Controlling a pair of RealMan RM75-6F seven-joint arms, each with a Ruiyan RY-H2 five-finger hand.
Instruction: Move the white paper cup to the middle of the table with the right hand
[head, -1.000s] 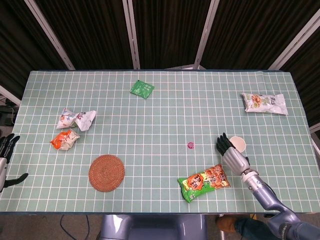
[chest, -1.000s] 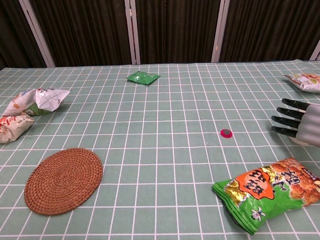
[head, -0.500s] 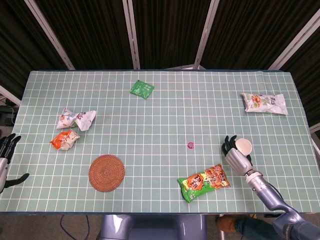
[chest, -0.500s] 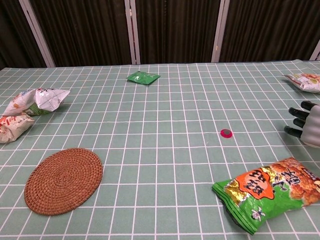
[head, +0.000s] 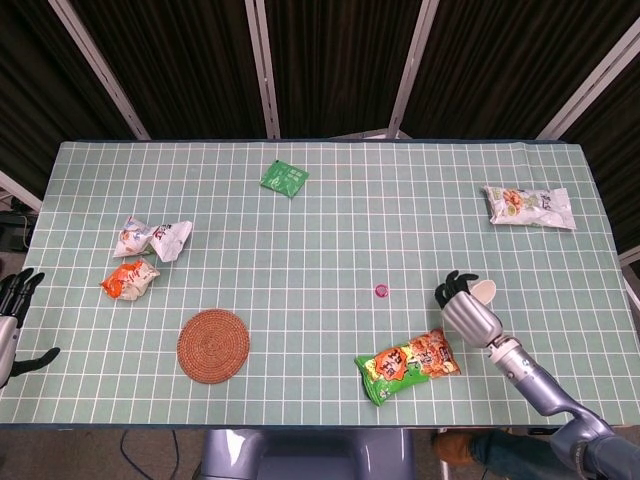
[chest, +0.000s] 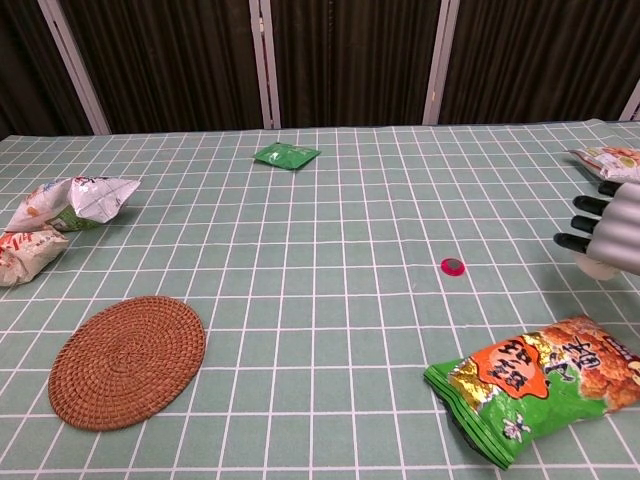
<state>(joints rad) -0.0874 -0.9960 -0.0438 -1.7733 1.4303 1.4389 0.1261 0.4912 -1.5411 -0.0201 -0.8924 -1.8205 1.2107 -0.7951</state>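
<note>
Inside the curl of your right hand (head: 468, 312), the white paper cup (head: 483, 291) sits tipped, its rim showing just past the dark fingers (head: 452, 285) that are closing around it. Your hand and cup are near the right end of the counter (head: 320, 220), with the small pink cap (head: 381, 290) apart to the fingers' left. Your left hand (head: 14, 310) hangs off the counter's left edge, fingers spread, holding nothing.

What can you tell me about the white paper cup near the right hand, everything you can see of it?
The white paper cup is small and plain, near the table's right edge. In the head view only its rim and pale inside show, tipped toward the camera, behind the right hand, whose fingers are closing around it. In the chest view the hand covers nearly all of it. Whether it is off the tablecloth cannot be told.
</note>
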